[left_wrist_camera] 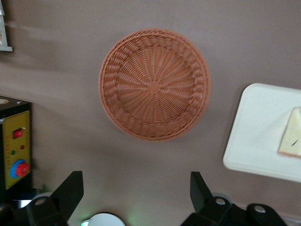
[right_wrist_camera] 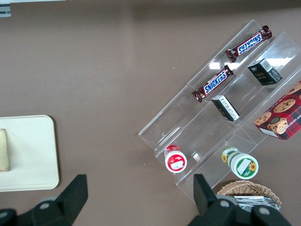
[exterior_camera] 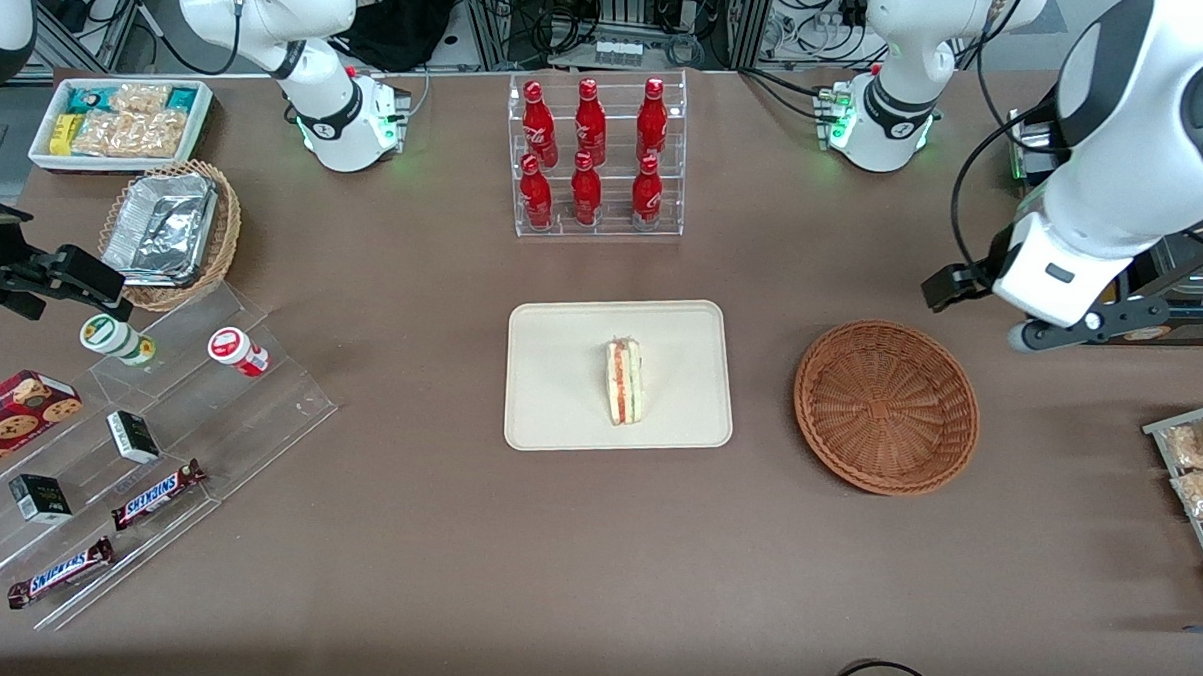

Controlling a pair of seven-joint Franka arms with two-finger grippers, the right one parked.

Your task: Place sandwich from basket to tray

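The sandwich lies on the cream tray near the table's middle, its red, yellow and green layers showing. It also shows in the left wrist view on the tray, and at the edge of the right wrist view on the tray. The reddish-brown wicker basket stands empty beside the tray, toward the working arm's end, and it also shows in the left wrist view. My left gripper hangs high above the table, farther from the front camera than the basket. It is open and empty.
A clear rack of red bottles stands farther back than the tray. A stepped acrylic stand with Snickers bars, a tan basket of foil containers and a white snack bin lie toward the parked arm's end. A rack of snack packets lies at the working arm's end.
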